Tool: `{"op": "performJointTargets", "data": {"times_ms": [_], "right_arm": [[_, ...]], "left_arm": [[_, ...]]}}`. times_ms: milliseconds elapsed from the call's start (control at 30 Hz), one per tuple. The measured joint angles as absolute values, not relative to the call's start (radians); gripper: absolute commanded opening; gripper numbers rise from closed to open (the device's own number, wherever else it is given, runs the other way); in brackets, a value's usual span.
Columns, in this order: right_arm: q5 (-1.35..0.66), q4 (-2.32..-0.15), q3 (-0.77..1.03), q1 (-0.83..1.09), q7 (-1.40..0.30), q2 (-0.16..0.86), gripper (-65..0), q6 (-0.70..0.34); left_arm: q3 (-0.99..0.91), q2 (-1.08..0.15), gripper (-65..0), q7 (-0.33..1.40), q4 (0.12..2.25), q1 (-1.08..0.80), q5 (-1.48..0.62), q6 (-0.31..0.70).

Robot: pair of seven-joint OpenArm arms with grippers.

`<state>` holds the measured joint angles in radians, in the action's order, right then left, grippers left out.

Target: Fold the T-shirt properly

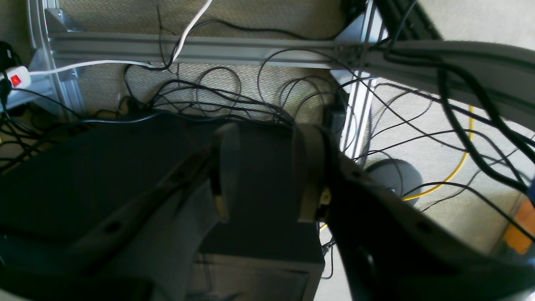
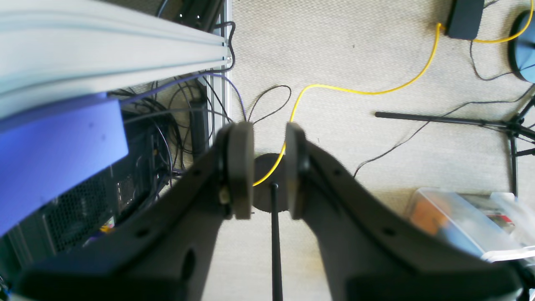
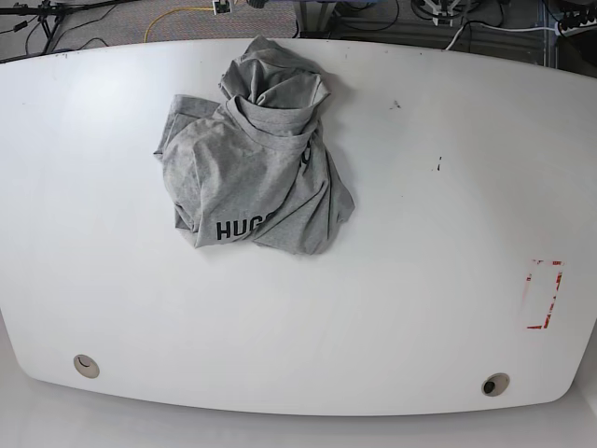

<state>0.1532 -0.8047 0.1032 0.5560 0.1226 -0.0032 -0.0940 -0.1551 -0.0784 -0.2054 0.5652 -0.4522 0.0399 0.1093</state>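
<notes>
The white table [image 3: 420, 280] carries the grey T-shirt [image 3: 256, 168] crumpled at about 11 o'clock from its centre; in my judgement, the first step is to spread it flat by its edges before folding. Only the base view shows the shirt and no arm; the wrist views show floor, cables and other gear, with the left gripper [image 1: 267, 175] and right gripper [image 2: 269, 167] both parted and empty.

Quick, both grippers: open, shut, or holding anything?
Left gripper: open, empty, off the table.
Right gripper: open with a narrow gap, empty.
</notes>
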Motion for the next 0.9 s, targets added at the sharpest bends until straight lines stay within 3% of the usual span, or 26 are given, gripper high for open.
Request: {"op": "performJointTargets", "data": {"times_ms": [267, 900], "right_arm": [[0.060, -0.922, 0.097, 0.640, 0.129, -0.002, -52.5, -0.097], [0.014, -1.203, 0.041, 0.886, 0.123, 0.008, -52.5, -0.106]], "left_arm": [[-0.152, -0.081, -44.9, -0.200, 0.735, -0.586, 0.024, 0.181], [-0.153, -0.059, -45.1, -0.196, 1.116, -0.857, 0.021, 0.183]]}}
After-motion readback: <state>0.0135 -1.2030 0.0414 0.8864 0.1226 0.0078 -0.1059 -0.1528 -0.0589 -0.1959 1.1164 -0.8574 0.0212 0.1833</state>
